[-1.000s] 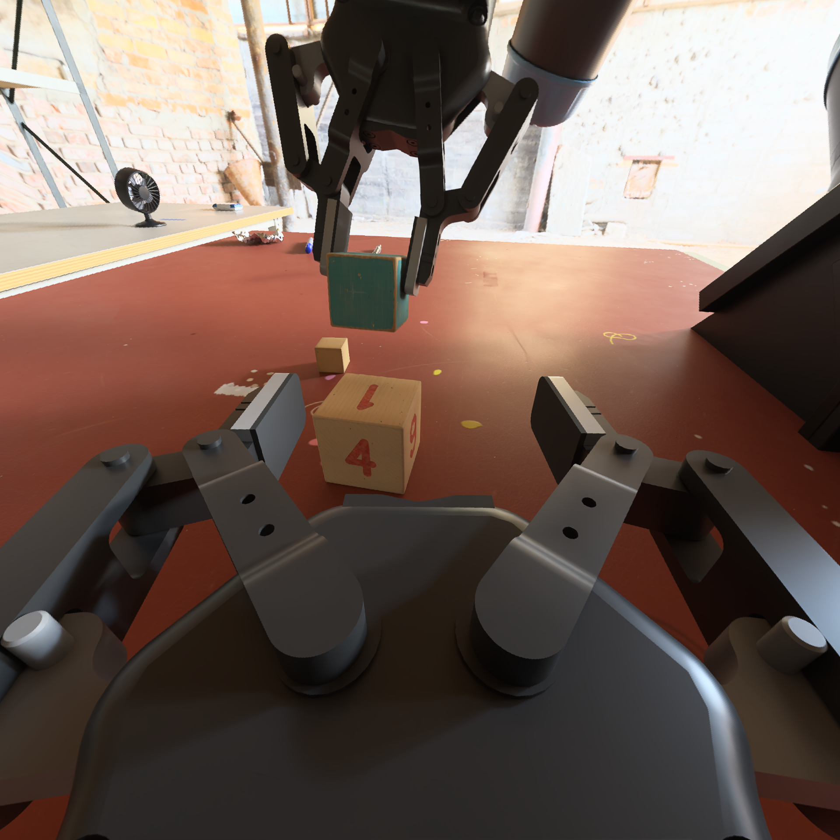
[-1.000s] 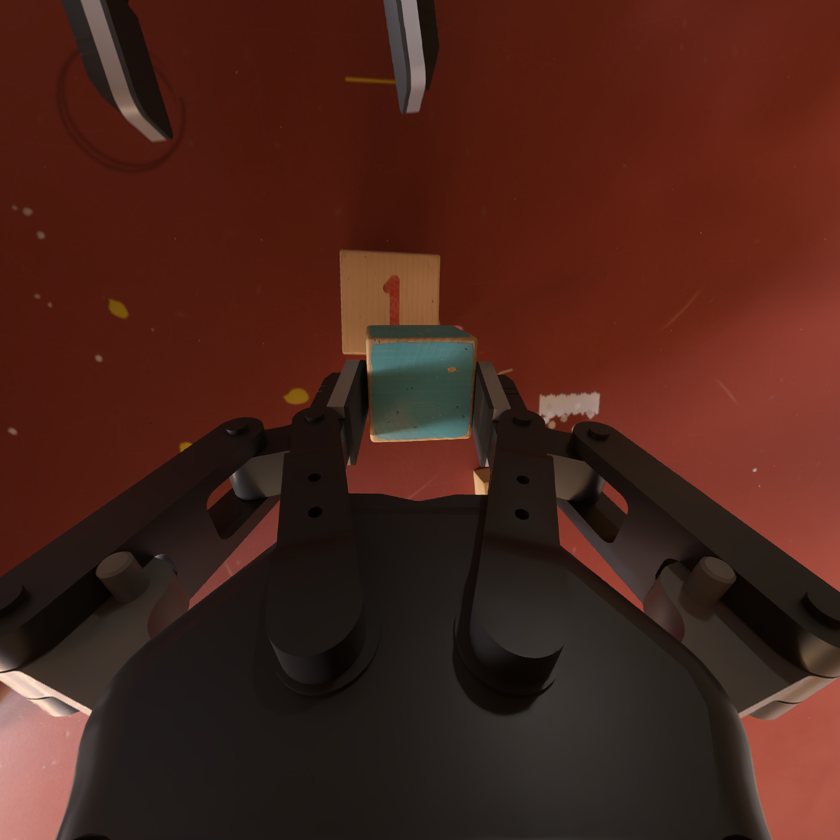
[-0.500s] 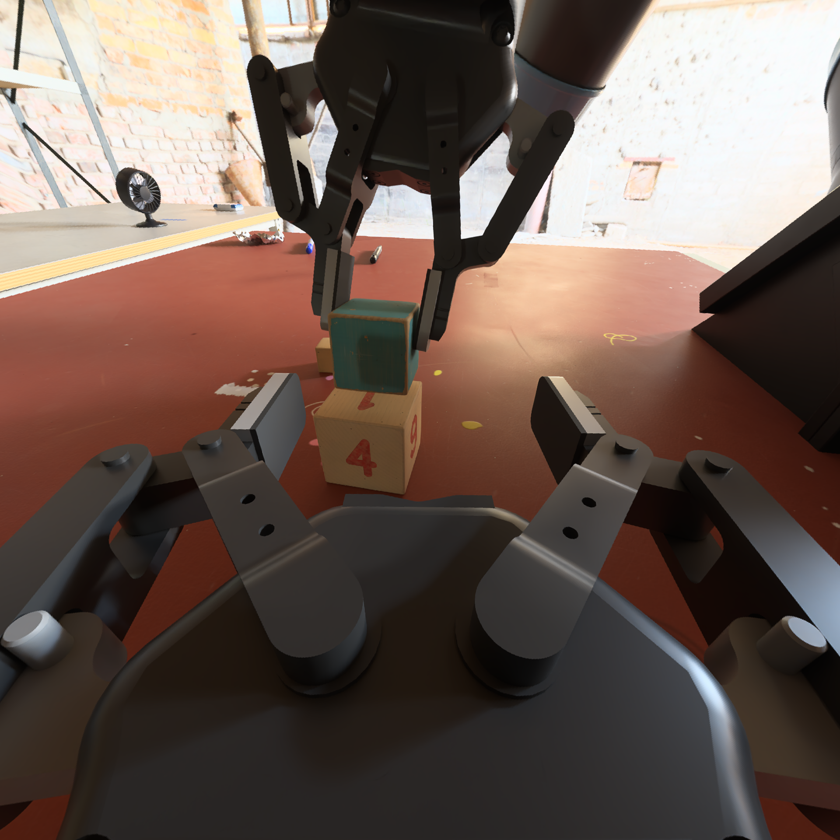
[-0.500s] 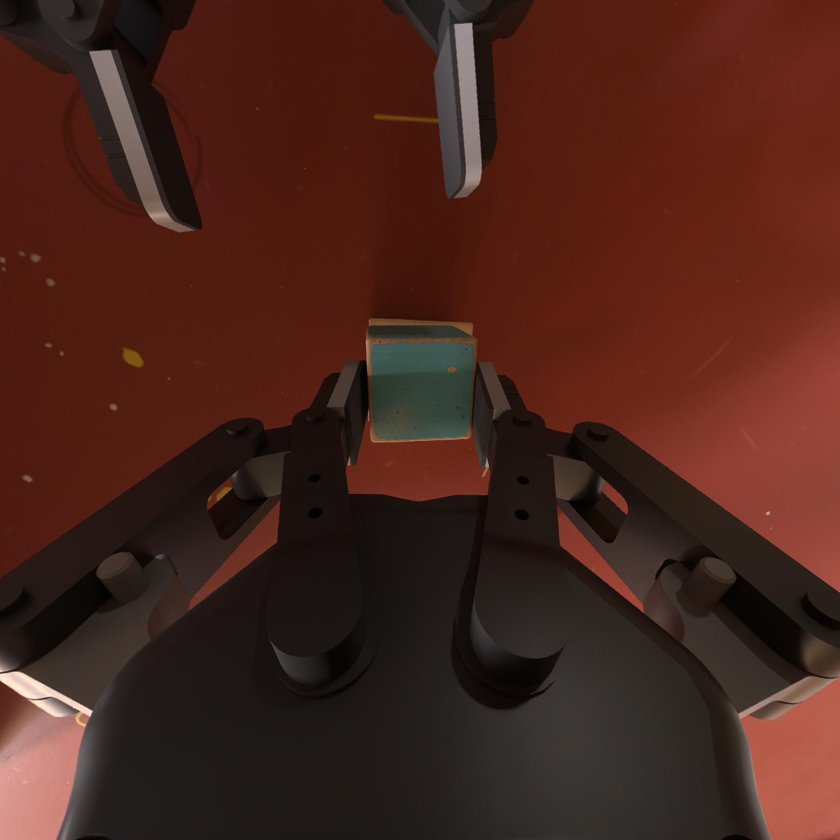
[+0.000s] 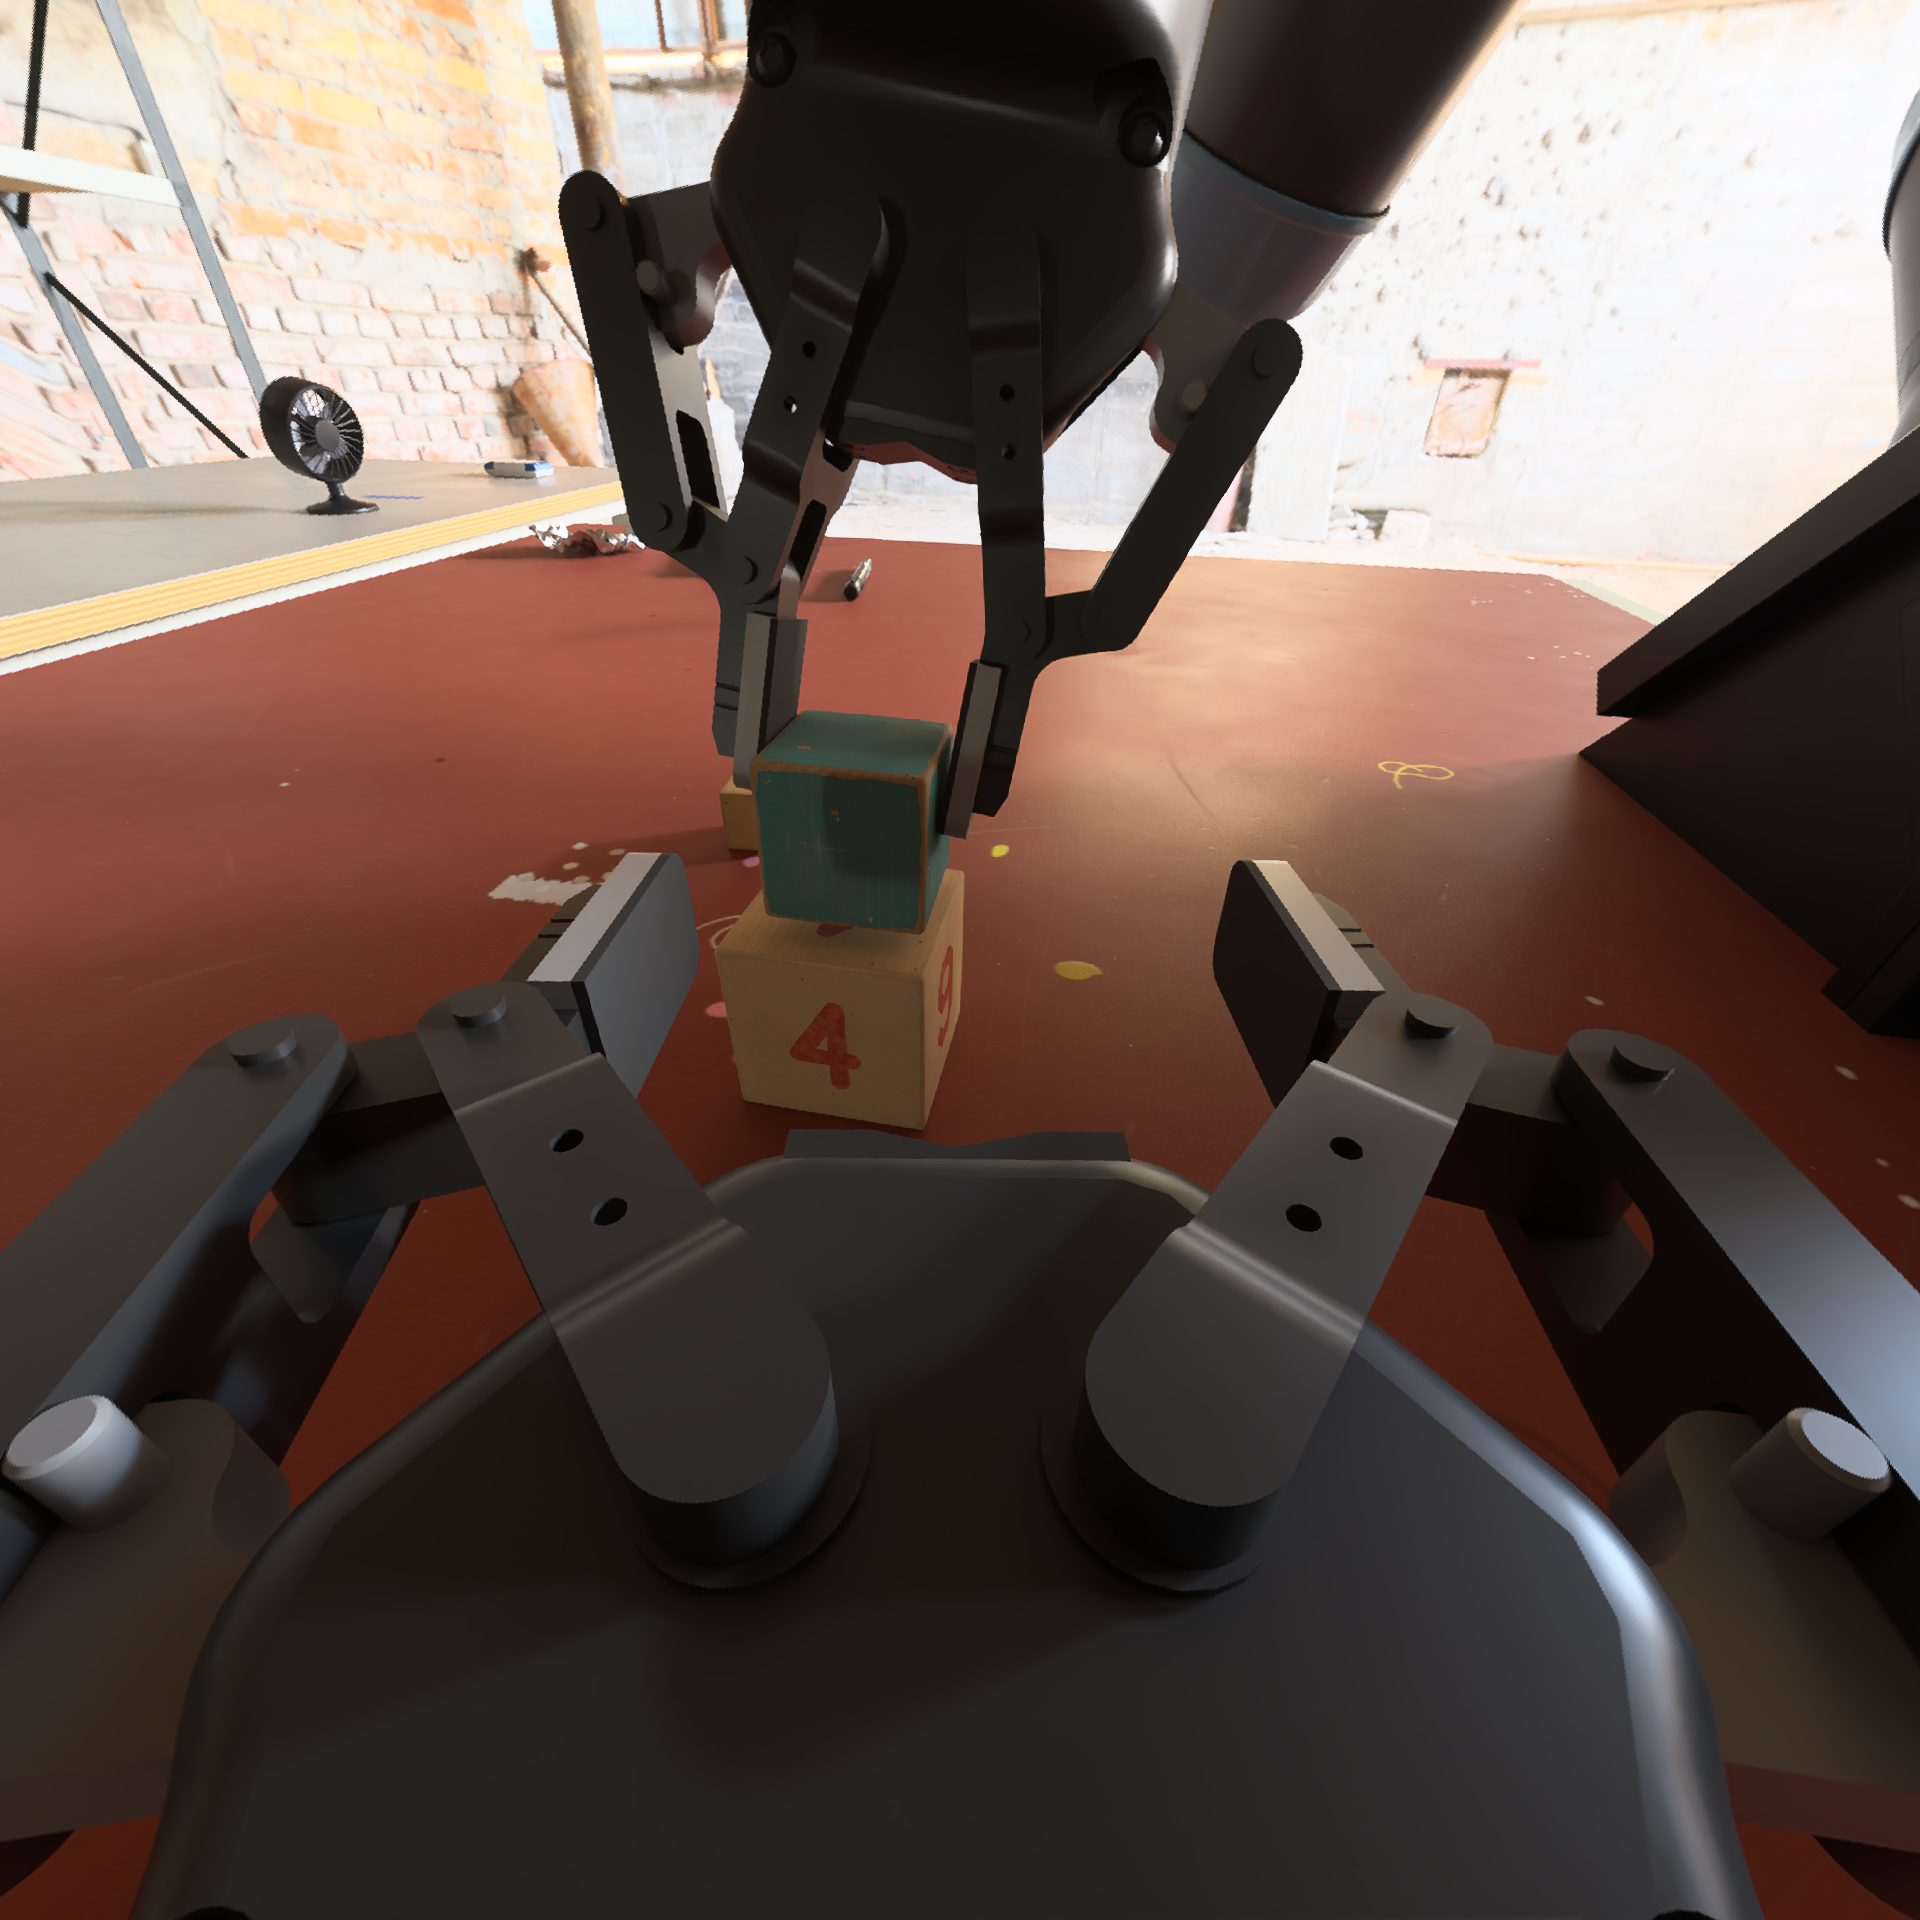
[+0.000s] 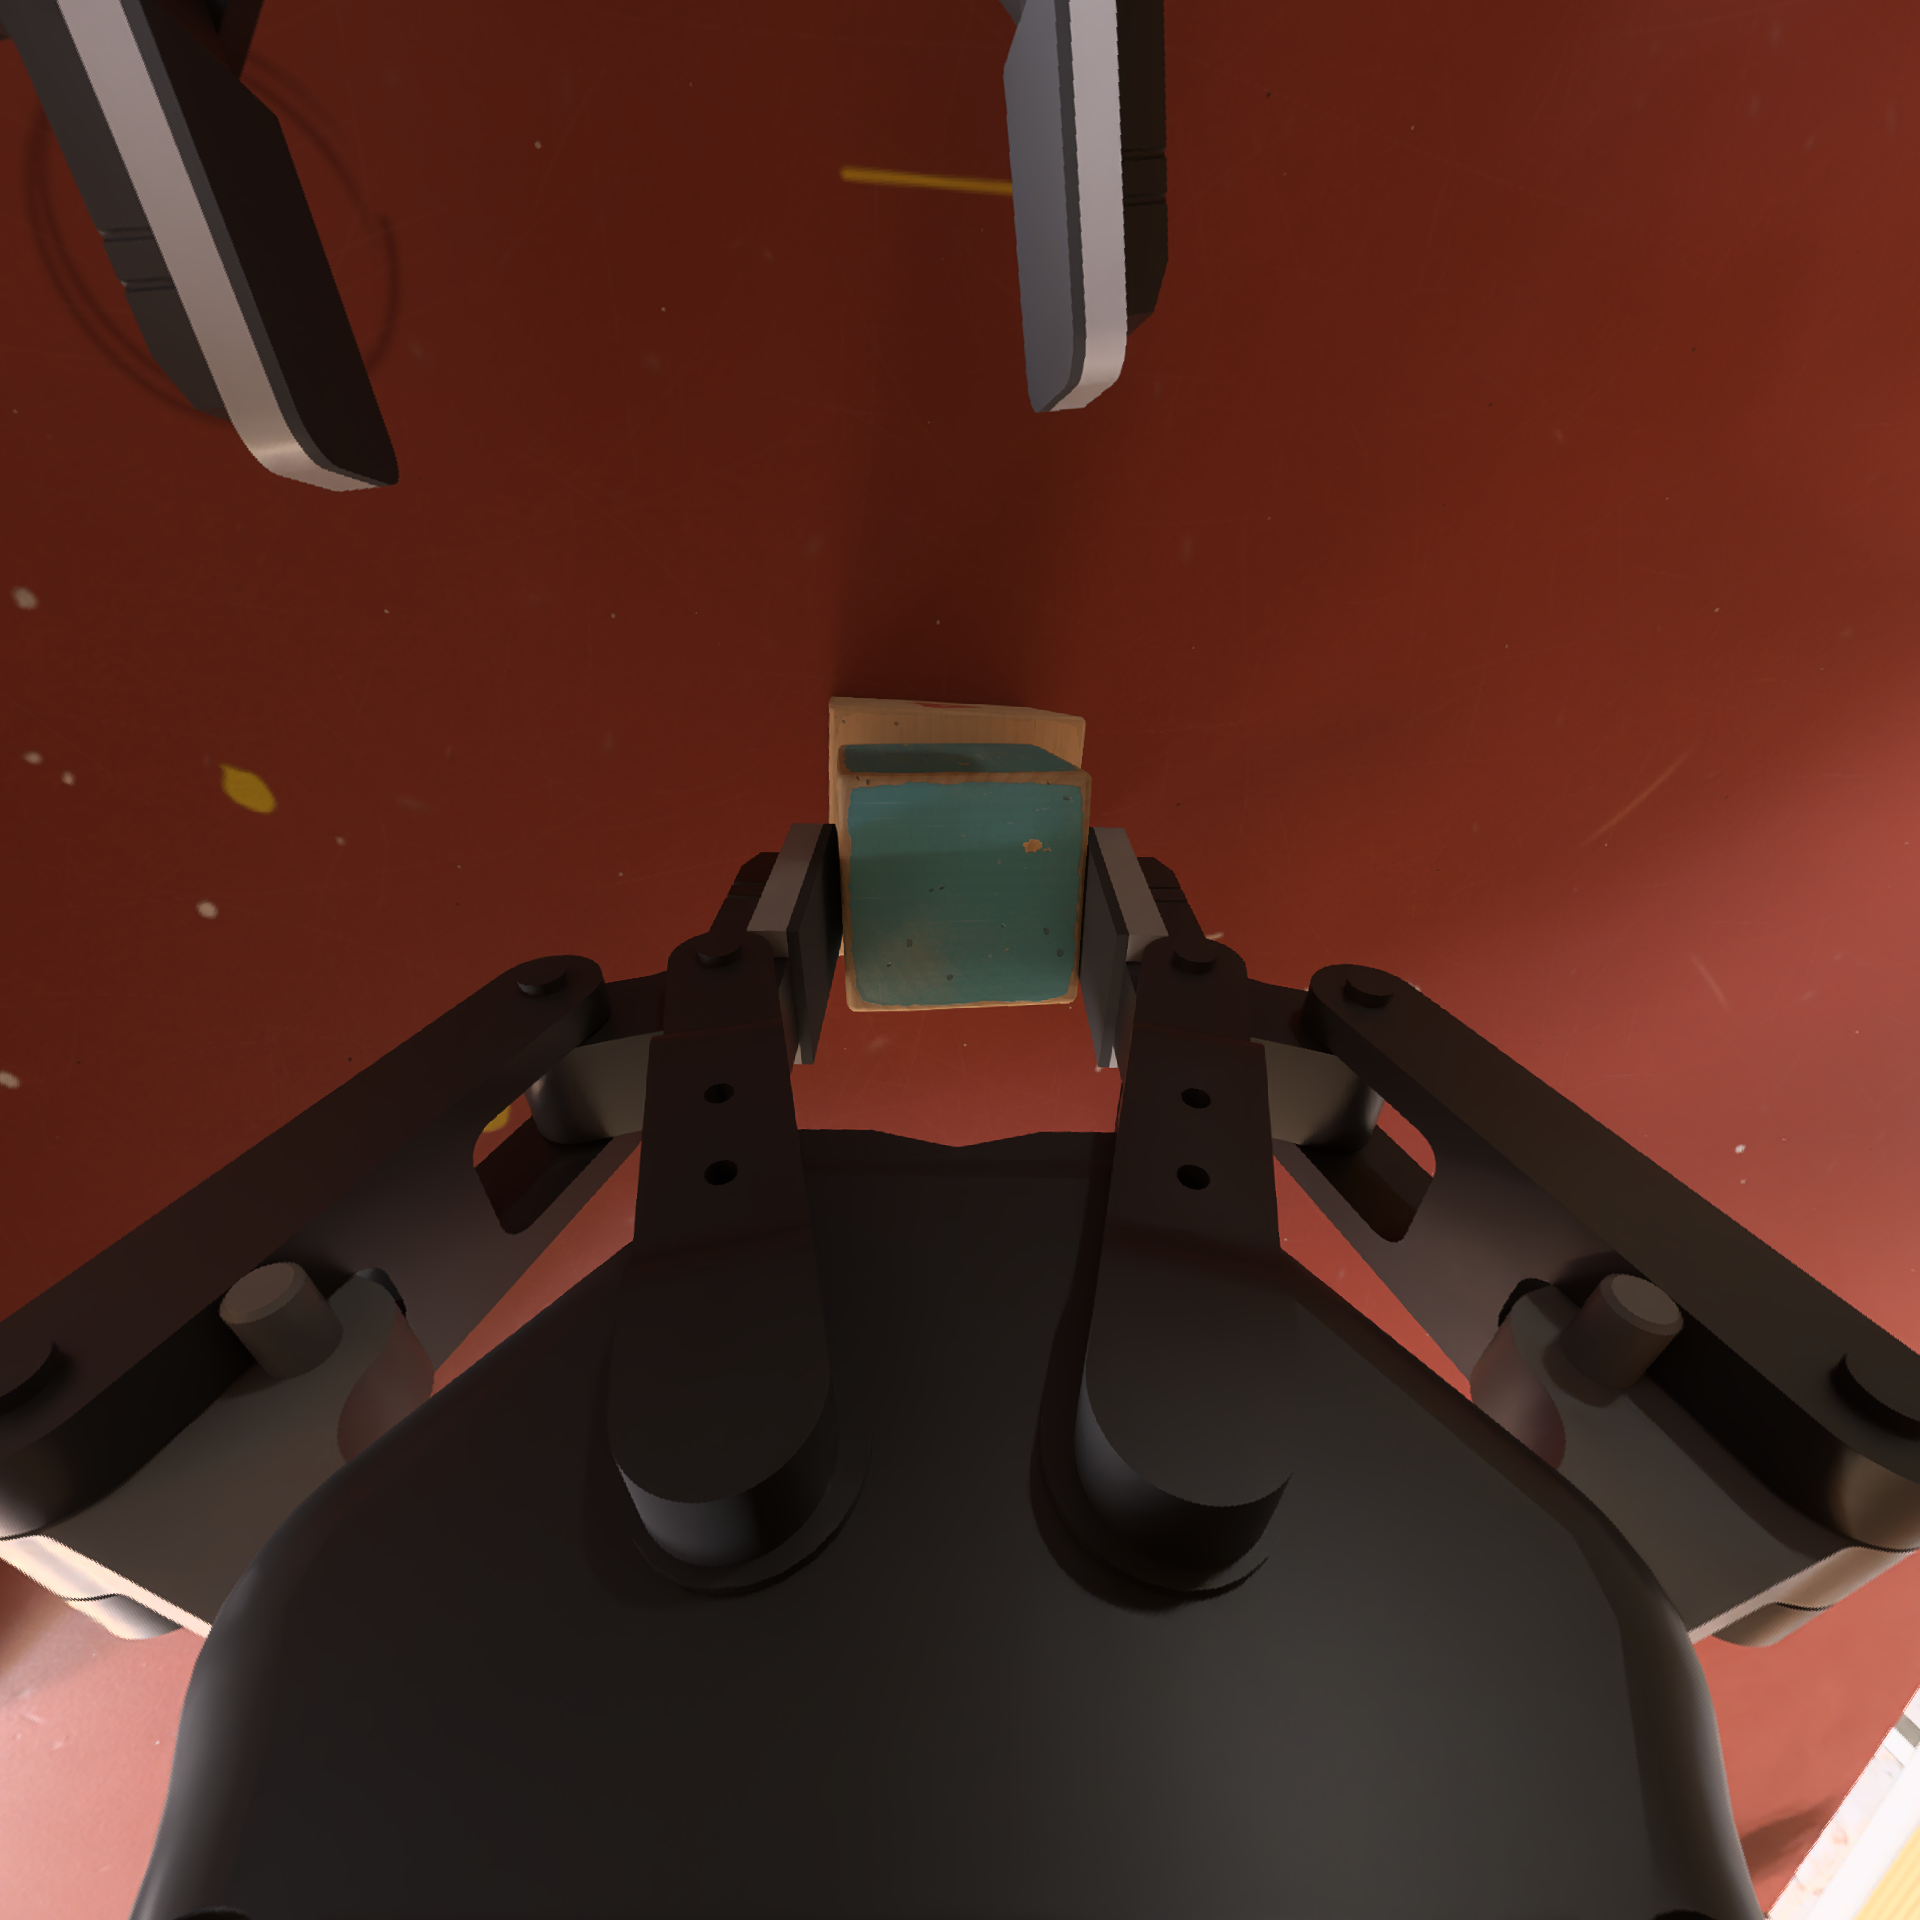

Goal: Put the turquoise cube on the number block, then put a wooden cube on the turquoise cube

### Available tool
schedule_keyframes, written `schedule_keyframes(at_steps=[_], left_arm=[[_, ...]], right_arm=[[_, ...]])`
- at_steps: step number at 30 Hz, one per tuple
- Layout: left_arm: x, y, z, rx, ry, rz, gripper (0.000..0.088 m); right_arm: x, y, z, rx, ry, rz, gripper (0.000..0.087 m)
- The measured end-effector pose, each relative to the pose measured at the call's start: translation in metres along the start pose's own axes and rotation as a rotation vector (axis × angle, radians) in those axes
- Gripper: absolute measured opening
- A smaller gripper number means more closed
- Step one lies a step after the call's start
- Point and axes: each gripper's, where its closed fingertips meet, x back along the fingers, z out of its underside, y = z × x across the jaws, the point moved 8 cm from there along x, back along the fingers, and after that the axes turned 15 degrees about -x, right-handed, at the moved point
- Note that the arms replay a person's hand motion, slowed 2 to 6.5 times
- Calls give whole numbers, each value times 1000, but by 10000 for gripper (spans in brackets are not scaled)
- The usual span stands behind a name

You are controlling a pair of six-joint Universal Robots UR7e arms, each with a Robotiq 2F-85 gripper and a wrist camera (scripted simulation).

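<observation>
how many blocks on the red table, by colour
turquoise cube: 1
number block, pale wood: 1
small wooden cube, mostly hidden behind the stack: 1
total: 3

Turquoise cube (image 5: 842, 844) — worn, matt paint

The left wrist view sits low over the tabletop (image 5: 312, 790), looking level across it, close to the number block (image 5: 831, 1039). The right wrist view looks straight down from just above. Both share the turquoise cube (image 6: 961, 894) on that block, and each other's tool.
</observation>
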Motion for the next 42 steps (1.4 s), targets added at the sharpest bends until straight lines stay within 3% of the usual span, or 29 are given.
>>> schedule_keyframes(at_steps=[42], left_arm=[[0, 0, 0, 3, 0, -2, 854]], right_arm=[[-6, -3, 0, -50, 12, -6, 404]])
